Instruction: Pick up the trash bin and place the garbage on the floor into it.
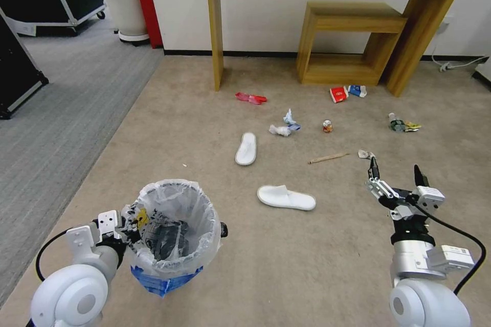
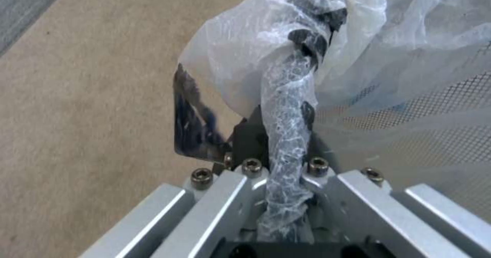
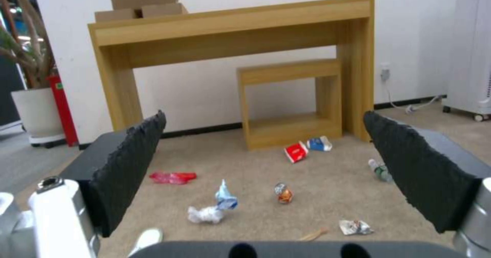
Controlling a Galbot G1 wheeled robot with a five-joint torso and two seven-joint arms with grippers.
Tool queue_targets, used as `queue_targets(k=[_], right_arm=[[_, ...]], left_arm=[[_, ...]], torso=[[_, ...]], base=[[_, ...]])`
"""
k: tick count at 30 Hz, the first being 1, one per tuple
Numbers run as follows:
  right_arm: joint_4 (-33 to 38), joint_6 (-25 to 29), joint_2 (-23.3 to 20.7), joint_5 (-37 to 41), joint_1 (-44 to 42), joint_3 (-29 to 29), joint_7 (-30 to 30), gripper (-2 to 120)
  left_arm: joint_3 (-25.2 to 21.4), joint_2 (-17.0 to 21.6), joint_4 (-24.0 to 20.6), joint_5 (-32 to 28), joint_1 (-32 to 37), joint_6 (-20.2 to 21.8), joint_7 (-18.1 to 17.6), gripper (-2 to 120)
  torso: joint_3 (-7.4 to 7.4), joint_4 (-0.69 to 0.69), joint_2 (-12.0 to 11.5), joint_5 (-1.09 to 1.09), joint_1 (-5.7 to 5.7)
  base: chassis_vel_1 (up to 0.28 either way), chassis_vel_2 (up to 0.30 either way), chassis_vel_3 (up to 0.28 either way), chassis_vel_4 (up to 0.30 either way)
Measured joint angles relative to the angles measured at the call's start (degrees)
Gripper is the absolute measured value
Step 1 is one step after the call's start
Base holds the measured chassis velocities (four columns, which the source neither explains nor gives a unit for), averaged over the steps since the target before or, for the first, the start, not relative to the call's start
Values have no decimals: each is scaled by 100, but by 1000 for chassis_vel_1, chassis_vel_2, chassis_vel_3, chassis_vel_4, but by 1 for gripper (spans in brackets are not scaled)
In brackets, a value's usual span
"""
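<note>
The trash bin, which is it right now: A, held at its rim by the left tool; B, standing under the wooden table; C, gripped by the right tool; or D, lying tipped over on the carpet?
A: the left tool is shut on the rim of the trash bin, pinching the bag-covered edge, as the left wrist view shows, while the right tool hangs open and empty above the floor.

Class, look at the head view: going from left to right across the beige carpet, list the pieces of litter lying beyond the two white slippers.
Red wrapper → crumpled white tissue → small round can → red carton → blue-and-white carton → clear plastic bottle.
</note>
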Motion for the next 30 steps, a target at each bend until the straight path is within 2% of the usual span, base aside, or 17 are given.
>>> queue_targets(k=[16, 30], right_arm=[[-22, -29, 31, -1, 27, -38, 0, 99], [-34, -72, 31, -5, 53, -42, -42, 98]], left_arm=[[40, -18, 35, -18, -40, -8, -12, 0], [38, 0, 70, -13, -57, -21, -12, 0]], torso=[[0, 0, 0, -1, 1], [0, 0, -1, -1, 0]], base=[[-109, 102, 113, -105], [-79, 68, 66, -73]])
